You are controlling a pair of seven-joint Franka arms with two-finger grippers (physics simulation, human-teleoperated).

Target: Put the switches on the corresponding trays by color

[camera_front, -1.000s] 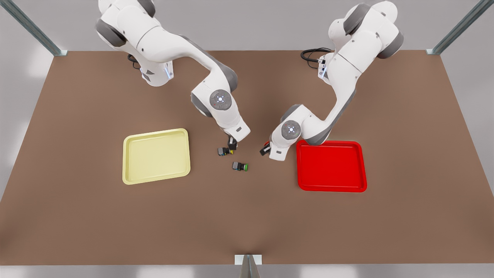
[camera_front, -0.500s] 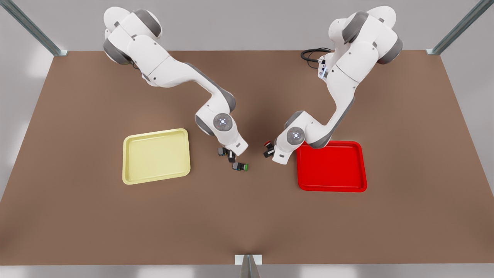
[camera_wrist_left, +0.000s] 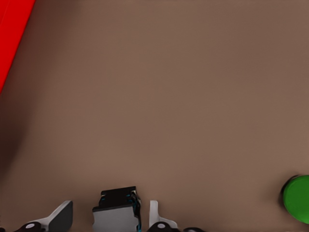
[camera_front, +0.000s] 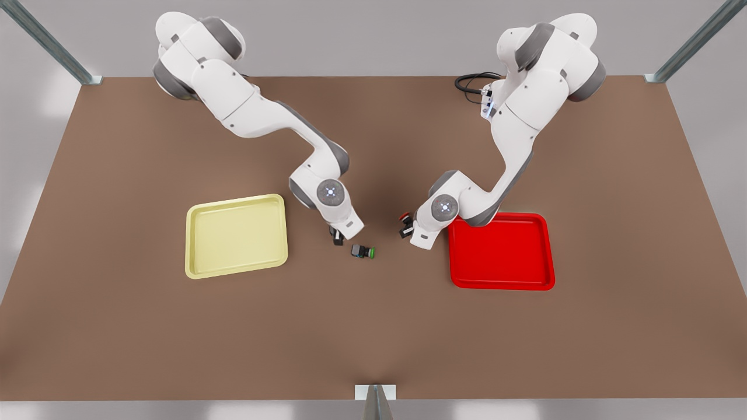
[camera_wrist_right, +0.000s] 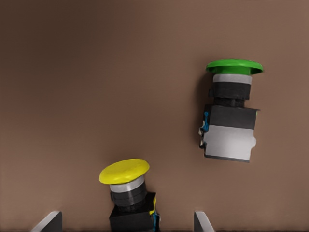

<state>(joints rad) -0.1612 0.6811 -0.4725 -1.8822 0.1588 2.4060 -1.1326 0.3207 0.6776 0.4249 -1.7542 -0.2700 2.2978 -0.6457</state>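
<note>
Left gripper (camera_wrist_left: pixel 108 212): it is held low over the table (camera_front: pixel 373 338), near its middle, just beside the red tray (camera_front: pixel 548 251). The fingers (camera_wrist_left: pixel 60 215) are spread, and the red switch (camera_front: pixel 404 217) is seen between them; one finger is very near its dark body, the other stands a little apart. Nothing is gripped yet.

Right gripper (camera_wrist_right: pixel 125 220): it is lowered near the middle of the table too, on the side of the yellow tray (camera_front: pixel 188 245). The fingers are opened wide, well apart from the yellow switch (camera_wrist_right: pixel 126 193), which lies between them.

Yellow switch: it is laid on its side, the cap pointing away from the wrist, the long axis running along the gap (a good line for closing on the body).

Green switch (camera_wrist_right: pixel 231 113): it lies on its side on the bare table, between the two grippers and nearer the right one. No green tray is seen.

Trays: both are without switches.

Step judged: both arms are placed for grasping; closing is probably next, then carrying each switch sideways to the tray of its colour.

Risk judged: a small body may be pushed aside or turned if one finger touches first.
</note>
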